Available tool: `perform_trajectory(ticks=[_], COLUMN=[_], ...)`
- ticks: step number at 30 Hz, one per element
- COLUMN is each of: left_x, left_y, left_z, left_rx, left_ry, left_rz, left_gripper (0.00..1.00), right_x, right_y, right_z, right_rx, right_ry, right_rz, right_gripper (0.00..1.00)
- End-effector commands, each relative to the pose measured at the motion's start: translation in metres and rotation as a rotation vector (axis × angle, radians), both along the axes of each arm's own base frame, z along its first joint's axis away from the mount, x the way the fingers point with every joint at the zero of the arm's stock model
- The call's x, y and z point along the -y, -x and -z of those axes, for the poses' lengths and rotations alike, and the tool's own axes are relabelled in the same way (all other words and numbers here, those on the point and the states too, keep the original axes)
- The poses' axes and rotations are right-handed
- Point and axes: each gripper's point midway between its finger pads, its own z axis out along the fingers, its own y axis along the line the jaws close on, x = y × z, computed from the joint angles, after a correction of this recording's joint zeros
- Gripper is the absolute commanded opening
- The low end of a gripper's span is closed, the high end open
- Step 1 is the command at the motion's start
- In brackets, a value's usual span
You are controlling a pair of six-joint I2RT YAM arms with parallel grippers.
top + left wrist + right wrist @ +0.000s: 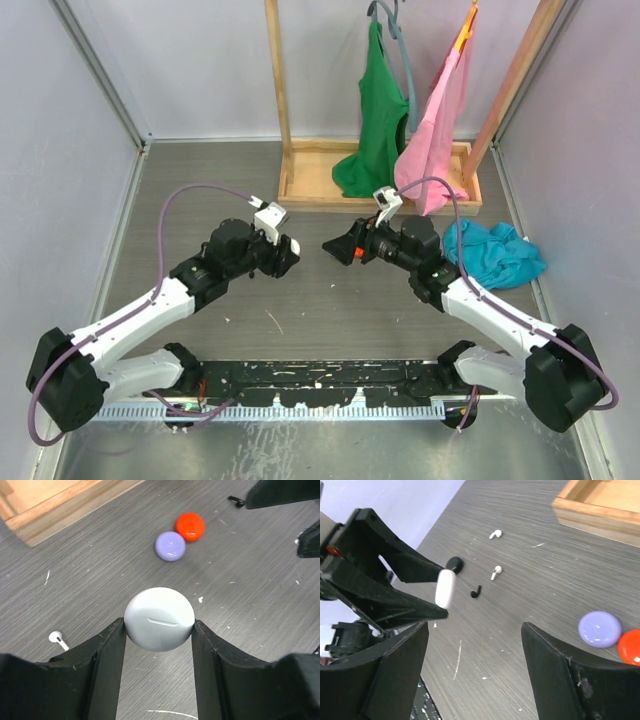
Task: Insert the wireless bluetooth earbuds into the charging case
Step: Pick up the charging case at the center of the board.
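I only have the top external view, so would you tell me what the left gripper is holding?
Observer: The left gripper clamps a white charging case, lid closed.
Operator: Thank you. Where are the earbuds?
Observer: A white earbud, a second white earbud and a black earbud lie loose on the table.
Operator: Is the right gripper carrying anything?
Observer: No, the right gripper is open and empty.

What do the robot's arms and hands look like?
The left arm and the right arm are white tubes with chunky black joints. A thin purple cable loops along each. The left hand and right hand are black, each with two flat, wedge-shaped fingers.
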Motion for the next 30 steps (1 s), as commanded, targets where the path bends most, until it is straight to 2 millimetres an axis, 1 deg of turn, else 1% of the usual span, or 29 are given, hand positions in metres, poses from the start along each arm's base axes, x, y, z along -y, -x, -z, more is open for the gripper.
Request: perform_trajectory(ticks=[1,5,9,17,21,24,27,30], left_x=[0.019,0.028,0.035,0.043,0.045,0.045,0.045,0.044], left_y=[0.006,0.020,0.029,0.035,0.036,0.036,0.036,0.036], left_z=[-0.038,-0.050,-0.058,-0.058,-0.057,-0.056,-0.054,-0.053], left_rx=[0.153,0.218,0.264,0.278,0.286,0.283,0.285,0.286], left_ry=[0.097,0.129,0.147,0.137,0.138,0.131,0.128,0.129], left_rz=[0.071,0.127,0.171,0.210,0.216,0.217,0.220,0.218], left_gripper=[0.37,0.37,0.37,0.37,0.37,0.39,0.42,0.48], right_x=[-0.021,-0.040,-0.050,-0.070,-0.072,-0.071,-0.067,-0.064], right_y=[0.007,0.017,0.020,0.026,0.029,0.030,0.030,0.029], right_z=[-0.034,-0.041,-0.042,-0.037,-0.032,-0.033,-0.033,-0.036], right_rx=[0.016,0.028,0.019,0.011,0.002,0.011,0.036,0.062], right_ry=[-0.040,-0.018,0.001,0.029,0.051,0.060,0.091,0.116], right_rz=[-0.062,-0.116,-0.137,-0.202,-0.214,-0.216,-0.216,-0.213], right_gripper=[0.79,0.77,0.74,0.63,0.57,0.52,0.43,0.32])
